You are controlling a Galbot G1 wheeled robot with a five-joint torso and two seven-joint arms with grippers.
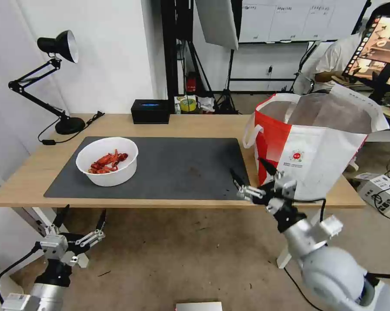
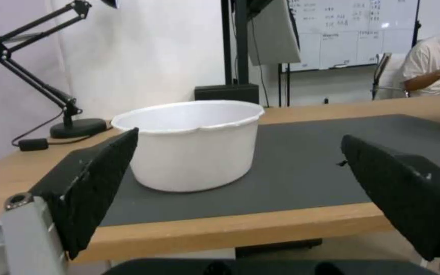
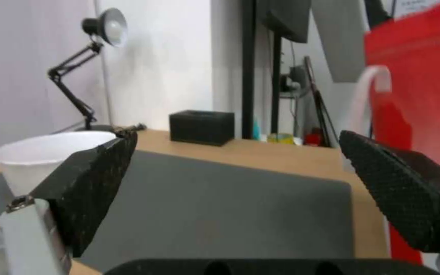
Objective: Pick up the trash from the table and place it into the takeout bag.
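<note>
Bowl (image 1: 107, 161) on mat; left pincer (image 1: 81, 219) and right pincer (image 1: 251, 174) hover, both released.

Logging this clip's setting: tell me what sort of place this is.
Probably a lab or studio, not a home: a whiteboard, a softbox on a stand, and a staged table with a bowl.

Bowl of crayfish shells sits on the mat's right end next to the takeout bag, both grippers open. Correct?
Not quite. In the head view the bowl sits on the mat's left end, far from the takeout bag. Left gripper and right gripper are open.
</note>
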